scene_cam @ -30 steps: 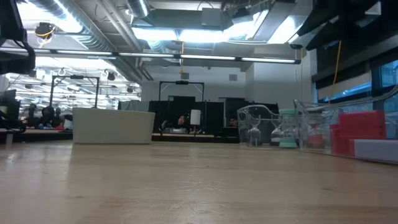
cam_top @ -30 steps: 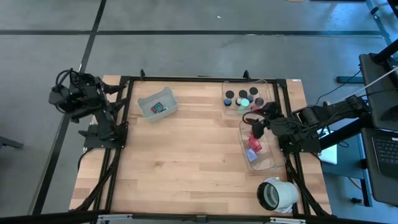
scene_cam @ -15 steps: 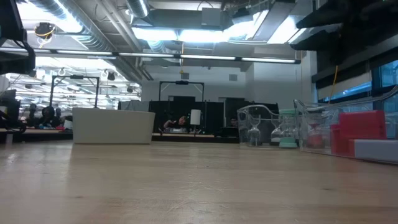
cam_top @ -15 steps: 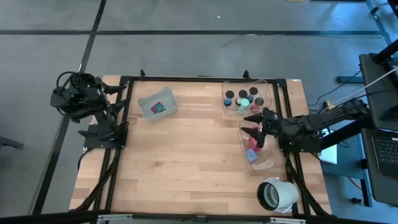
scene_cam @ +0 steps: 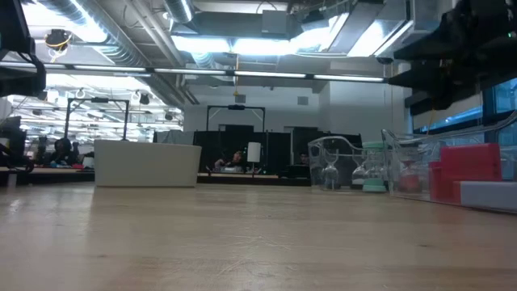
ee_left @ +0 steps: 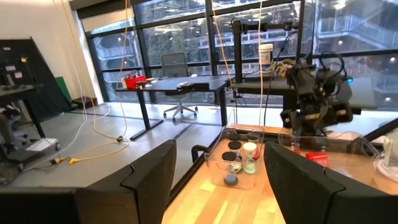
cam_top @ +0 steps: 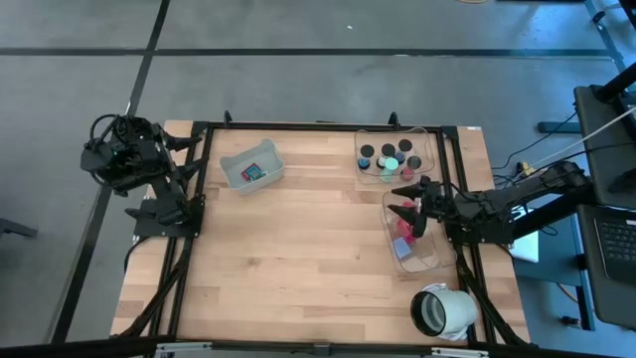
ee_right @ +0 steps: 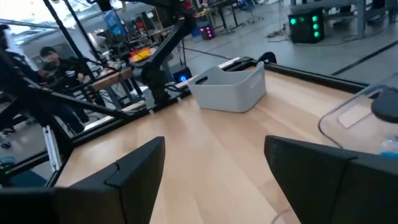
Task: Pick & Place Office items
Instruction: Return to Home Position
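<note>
The office items lie in trays. Black caps [cam_top: 368, 151] and teal bits [cam_top: 391, 164] sit in a clear tray [cam_top: 429, 139] at the far right. Red blocks [cam_top: 402, 231] and a lavender piece [scene_cam: 485, 196] sit in a second clear tray [cam_top: 432, 261] nearer the right edge. A grey tray [cam_top: 231, 169] at the far left holds a red and a teal bit [cam_top: 252, 172]. My right gripper [cam_top: 405, 202] hangs open high above the tray of red blocks, nothing between its fingers. My left gripper [ee_left: 219, 152] stands open off the table's left edge.
A big white hollow cylinder [cam_top: 442, 310] lies on its side at the near right corner. Black frame rails [cam_top: 189, 229] run along the table's left and right sides. The bare wooden top [cam_top: 298, 249] spreads between the trays.
My right gripper has come down toward the tray of red blocks and tipped from pointing downward to nearly level, staying open. In the low view its dark arm has sunk into the upper right of the picture.
</note>
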Controlling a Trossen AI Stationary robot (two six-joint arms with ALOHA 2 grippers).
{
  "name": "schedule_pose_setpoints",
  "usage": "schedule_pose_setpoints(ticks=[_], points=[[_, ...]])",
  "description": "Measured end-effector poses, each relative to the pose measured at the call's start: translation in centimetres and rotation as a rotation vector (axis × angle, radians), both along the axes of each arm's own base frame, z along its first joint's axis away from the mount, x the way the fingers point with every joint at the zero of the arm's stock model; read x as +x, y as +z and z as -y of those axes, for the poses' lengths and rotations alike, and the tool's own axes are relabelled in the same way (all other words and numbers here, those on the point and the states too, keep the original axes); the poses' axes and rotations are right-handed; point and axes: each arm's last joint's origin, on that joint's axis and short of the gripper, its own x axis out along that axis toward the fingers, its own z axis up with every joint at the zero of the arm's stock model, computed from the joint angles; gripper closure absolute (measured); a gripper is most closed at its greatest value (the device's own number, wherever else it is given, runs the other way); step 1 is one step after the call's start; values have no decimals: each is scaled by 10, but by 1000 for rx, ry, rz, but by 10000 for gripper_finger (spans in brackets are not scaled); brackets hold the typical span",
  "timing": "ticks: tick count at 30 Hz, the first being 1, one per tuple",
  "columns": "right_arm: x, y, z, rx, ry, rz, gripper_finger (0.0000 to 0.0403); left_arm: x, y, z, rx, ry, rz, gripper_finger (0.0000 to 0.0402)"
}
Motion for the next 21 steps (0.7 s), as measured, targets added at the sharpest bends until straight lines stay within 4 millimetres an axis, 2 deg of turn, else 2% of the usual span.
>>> schedule_pose_setpoints(ticks=[4, 8, 13, 17, 21], points=[[-2, -14, 0, -8, 33, 29, 124, 0, 0, 0, -88, 0, 47, 162], [-4, -26, 1, -42, 42, 58, 124, 1, -2, 1, -101, -2, 53, 162], [-5, -25, 1, -76, 45, 61, 124, 5, -13, 9, -138, -97, 67, 162], [-5, -26, 1, -86, 45, 58, 124, 10, -30, 21, -205, -256, 53, 162], [-5, -25, 1, -91, 20, 56, 124, 16, -55, 34, -280, -338, 29, 162]])
